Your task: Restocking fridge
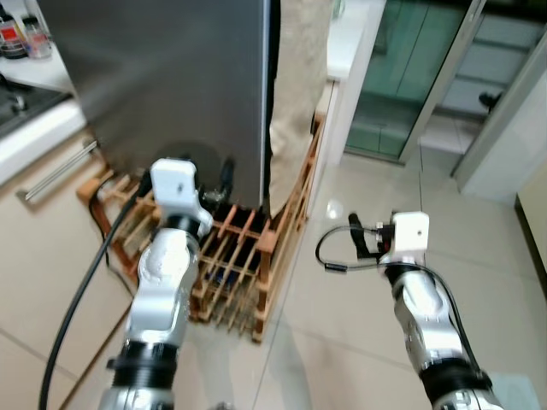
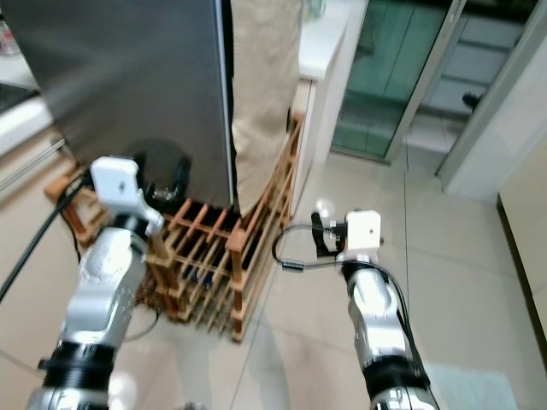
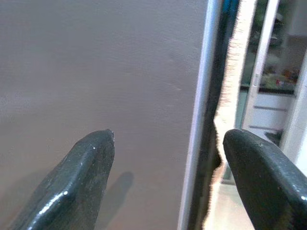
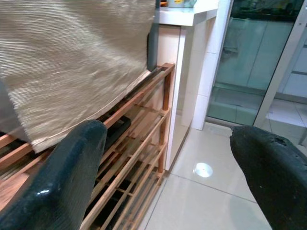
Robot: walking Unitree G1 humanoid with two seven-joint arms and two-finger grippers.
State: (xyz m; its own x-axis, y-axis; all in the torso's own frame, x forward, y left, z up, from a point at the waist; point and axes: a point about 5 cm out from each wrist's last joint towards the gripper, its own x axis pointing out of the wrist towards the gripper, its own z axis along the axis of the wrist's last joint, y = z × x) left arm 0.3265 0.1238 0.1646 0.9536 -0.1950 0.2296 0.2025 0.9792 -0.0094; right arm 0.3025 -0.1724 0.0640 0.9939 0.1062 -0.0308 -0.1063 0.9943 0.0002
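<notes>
A: Fridge where?
B: The fridge (image 1: pixel 171 85) is straight ahead on a wooden rack (image 1: pixel 248 265), door shut, its edge (image 3: pixel 199 115) running upright beside a beige cloth (image 1: pixel 299 85).
A: Which arm's closer?
B: My left gripper (image 3: pixel 168 158). Its fingers are apart and straddle that door edge, not touching it. My right gripper (image 4: pixel 168 167), fingers spread and empty, hangs off to the right over the floor (image 1: pixel 367 282), near the rack's corner.

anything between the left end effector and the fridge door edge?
Nothing visible. The left end effector is open, its fingers straddling the fridge door edge with bare door surface ahead. A beige cloth hangs just past that edge, beside it, not in the path.
</notes>
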